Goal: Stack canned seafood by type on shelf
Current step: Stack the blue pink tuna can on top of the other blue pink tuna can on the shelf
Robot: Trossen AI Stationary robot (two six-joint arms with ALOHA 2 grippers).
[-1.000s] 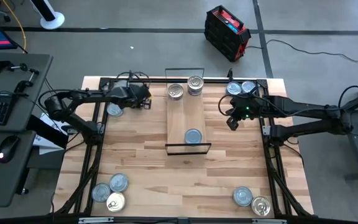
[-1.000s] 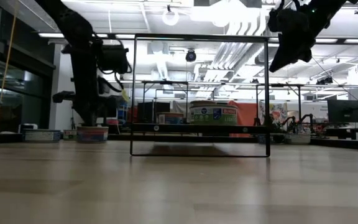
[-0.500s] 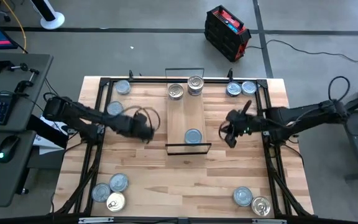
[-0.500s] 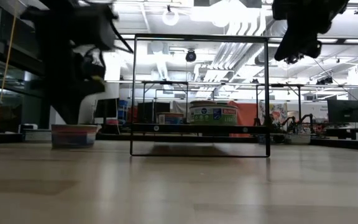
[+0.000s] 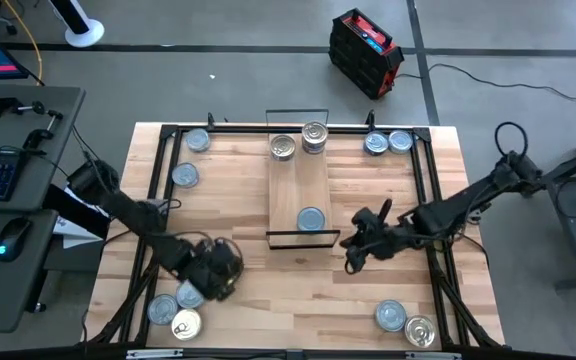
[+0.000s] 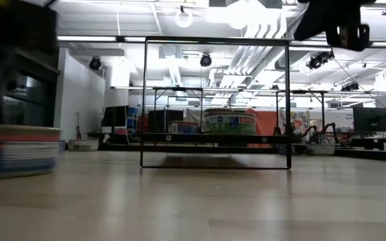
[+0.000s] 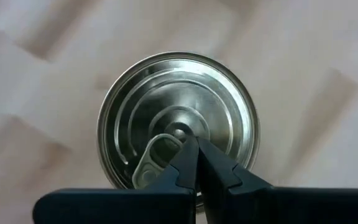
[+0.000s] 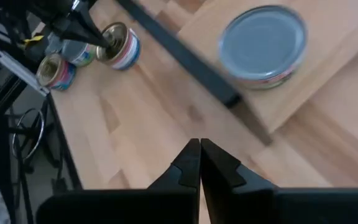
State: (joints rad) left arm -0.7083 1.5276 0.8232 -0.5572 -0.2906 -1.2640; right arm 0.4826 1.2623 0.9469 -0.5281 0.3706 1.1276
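Note:
My left gripper (image 5: 215,274) (image 7: 192,142) is at the table's near left, shut over a tin with a silver ring-pull lid (image 7: 229,112). The low view shows that tin (image 6: 15,151) large at its left edge. Three more tins (image 5: 190,295) lie close beside it. The shelf (image 5: 301,185) carries a blue-grey-topped tin (image 5: 311,220) at its near end and silver-lidded tins (image 5: 282,148) at its far end. My right gripper (image 5: 352,260) (image 8: 199,144) is shut and empty. It hangs above the table, just right of the shelf's near wire frame (image 8: 185,59). My left gripper comes at the tin from above, pointing down. Its shut fingertips (image 7: 188,152) meet at the lid's centre (image 7: 178,130), at the rivet end of the ring-pull (image 7: 156,157), and hide what they pinch. The tin stays upright; I cannot tell whether it is clear of the table.
Pairs of tins lie at the far left (image 5: 197,141), far right (image 5: 375,144) and near right (image 5: 390,316). Black frame rails (image 5: 158,220) run along the table's sides. Bare wood (image 5: 298,300) lies between the shelf and the near edge.
My left gripper has swept fast from the table's far left to its near left. The tin under its fingers has travelled with it and now sits beside the near-left tins. My right gripper has moved from the far right toward the near edge and slightly left, to beside the shelf's near end.

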